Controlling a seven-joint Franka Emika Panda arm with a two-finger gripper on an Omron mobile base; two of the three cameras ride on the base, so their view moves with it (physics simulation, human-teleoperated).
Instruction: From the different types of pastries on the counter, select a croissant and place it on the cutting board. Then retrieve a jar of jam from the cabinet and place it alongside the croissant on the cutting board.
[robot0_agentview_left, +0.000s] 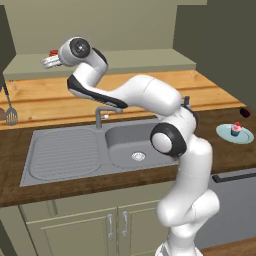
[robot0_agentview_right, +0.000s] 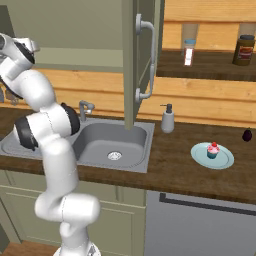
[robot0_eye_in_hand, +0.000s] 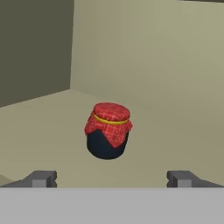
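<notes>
Bare cabinet shelf between wide-apart pincer and jar of jam, nothing between.

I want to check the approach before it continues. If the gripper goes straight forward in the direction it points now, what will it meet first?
Most likely the jar of jam. In the hand view it stands on the cabinet shelf, centred ahead of the open gripper, whose fingertips are apart and not touching it. How far off it is remains unclear.

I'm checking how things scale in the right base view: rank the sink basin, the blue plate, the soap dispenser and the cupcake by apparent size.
1. Sink basin, largest.
2. Blue plate.
3. Soap dispenser, unsure against the plate, since it stands farther back.
4. Cupcake, smallest.
</notes>
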